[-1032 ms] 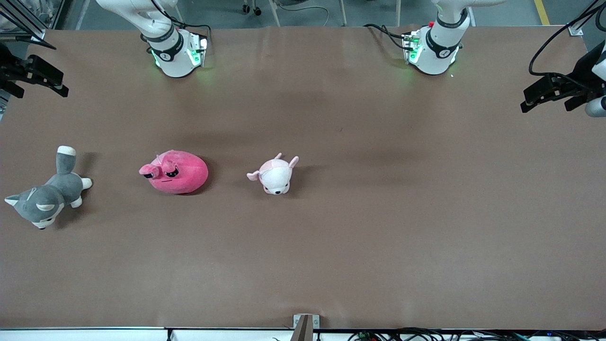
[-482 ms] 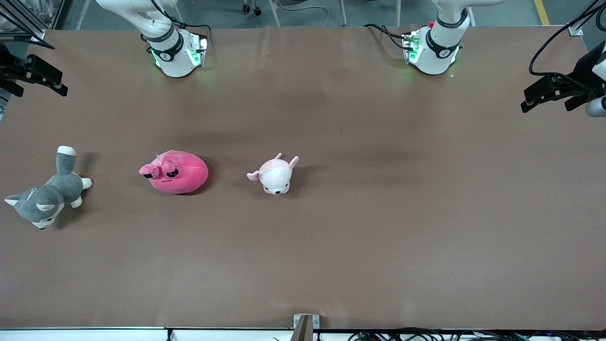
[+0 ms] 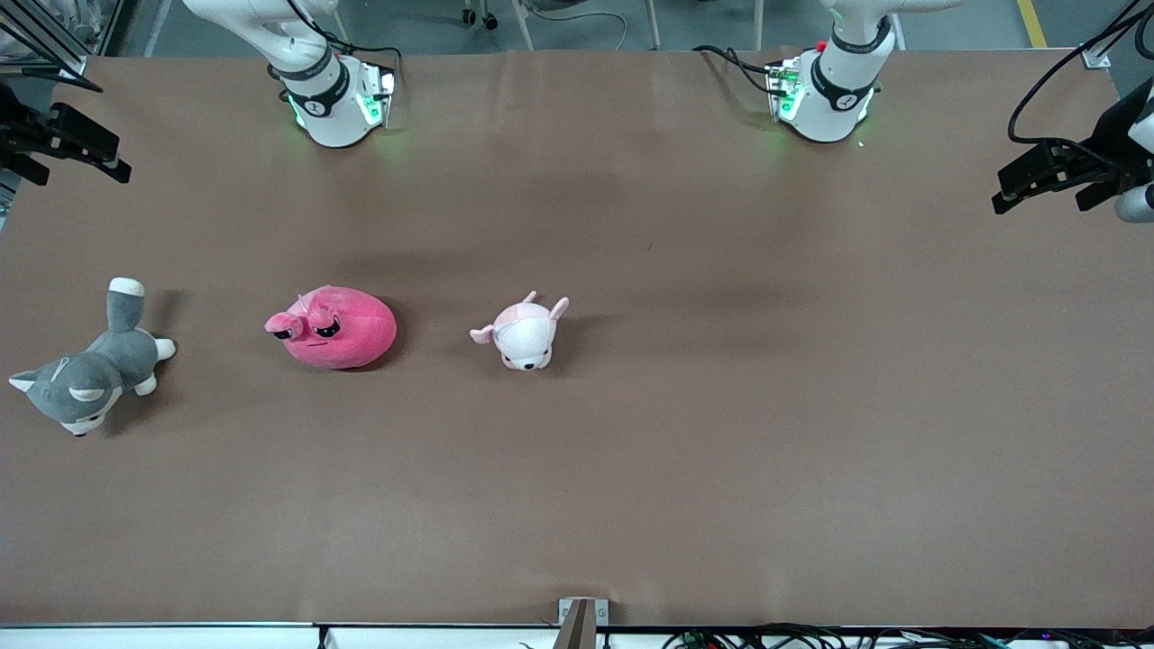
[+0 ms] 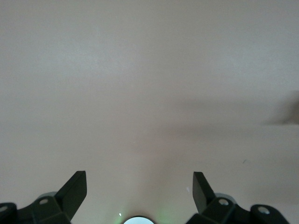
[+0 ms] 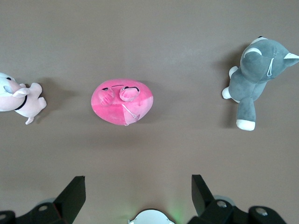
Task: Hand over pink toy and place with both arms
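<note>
Right gripper (image 5: 135, 189) high over the table's (image 3: 721, 406) right-arm end, fingers spread wide, nothing held. Below it: grey-and-white plush (image 3: 86, 374), then the pink toy (image 3: 335, 327) lying on the table, untouched, then a pale pink plush (image 3: 523, 332). Left gripper (image 4: 139, 186) over bare table at the left arm's end, fingers likewise spread, empty.

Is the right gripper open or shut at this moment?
Open. In the right wrist view the right gripper has its two fingers wide apart with nothing between them, high over the pink toy on the table.
</note>
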`<action>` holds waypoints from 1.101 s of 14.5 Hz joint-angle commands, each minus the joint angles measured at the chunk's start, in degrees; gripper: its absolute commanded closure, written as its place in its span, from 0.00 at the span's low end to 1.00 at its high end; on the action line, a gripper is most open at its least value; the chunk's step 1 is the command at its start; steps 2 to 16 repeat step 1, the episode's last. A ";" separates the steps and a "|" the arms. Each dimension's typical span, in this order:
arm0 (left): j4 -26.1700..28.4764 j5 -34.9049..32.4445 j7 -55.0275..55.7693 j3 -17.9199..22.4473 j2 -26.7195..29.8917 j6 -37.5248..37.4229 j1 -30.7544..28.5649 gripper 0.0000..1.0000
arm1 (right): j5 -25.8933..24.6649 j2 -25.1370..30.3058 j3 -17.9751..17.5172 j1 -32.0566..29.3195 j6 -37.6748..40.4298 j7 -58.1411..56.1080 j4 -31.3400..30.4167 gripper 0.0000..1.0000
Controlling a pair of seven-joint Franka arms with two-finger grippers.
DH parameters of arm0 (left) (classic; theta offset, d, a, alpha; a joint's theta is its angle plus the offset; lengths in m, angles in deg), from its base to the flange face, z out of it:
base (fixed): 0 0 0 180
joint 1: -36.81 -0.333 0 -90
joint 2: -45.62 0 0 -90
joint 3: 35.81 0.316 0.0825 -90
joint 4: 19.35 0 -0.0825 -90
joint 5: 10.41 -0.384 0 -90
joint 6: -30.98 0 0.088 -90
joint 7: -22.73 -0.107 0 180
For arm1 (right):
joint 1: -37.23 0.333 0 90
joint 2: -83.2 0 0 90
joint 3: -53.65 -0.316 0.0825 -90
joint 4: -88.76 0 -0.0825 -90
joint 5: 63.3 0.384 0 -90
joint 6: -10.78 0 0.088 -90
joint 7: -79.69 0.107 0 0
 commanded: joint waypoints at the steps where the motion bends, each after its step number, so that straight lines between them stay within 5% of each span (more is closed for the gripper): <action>1: -1.30 -0.96 -0.82 -0.17 -0.40 -1.07 -0.29 0.00 | 0.99 0.87 -0.25 -0.72 0.20 0.43 -0.66 0.00; 16: -1.30 -0.96 -0.82 -0.17 -0.40 -1.07 -0.29 0.00 | 0.99 0.87 -0.25 -0.72 0.20 0.43 -0.66 0.00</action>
